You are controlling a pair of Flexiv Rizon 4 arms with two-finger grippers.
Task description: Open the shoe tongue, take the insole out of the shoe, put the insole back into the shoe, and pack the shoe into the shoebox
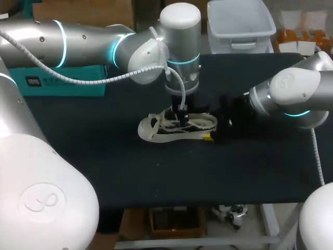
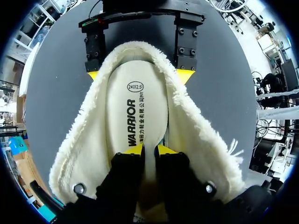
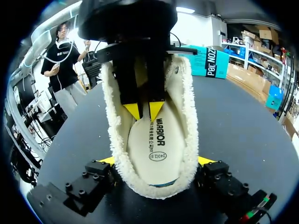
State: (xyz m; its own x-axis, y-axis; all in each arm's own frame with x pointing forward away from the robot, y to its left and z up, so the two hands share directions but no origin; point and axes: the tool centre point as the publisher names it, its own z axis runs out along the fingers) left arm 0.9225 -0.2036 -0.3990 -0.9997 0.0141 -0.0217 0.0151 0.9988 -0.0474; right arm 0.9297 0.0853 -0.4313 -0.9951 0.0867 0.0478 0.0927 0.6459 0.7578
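A cream fleece-lined shoe (image 1: 177,126) lies on the black table (image 1: 104,156), its mouth spread wide. My left gripper (image 2: 149,150) reaches straight down into it. Its yellow tips stand close together on the cream insole (image 2: 135,107), pinching a narrow strip of it around the insole's middle. My right gripper (image 3: 156,161) stands wide at the heel end, one fingertip (image 3: 107,161) pressed to each side of the shoe (image 3: 154,140). The insole (image 3: 156,144) is buckled up between my left fingertips. In the head view the right gripper (image 1: 210,136) is at the shoe's right end.
A teal shoebox (image 1: 62,80) stands at the back left of the table, partly behind my left arm. A clear plastic bin (image 1: 239,23) sits beyond the back edge. Bare black tabletop lies in front of the shoe.
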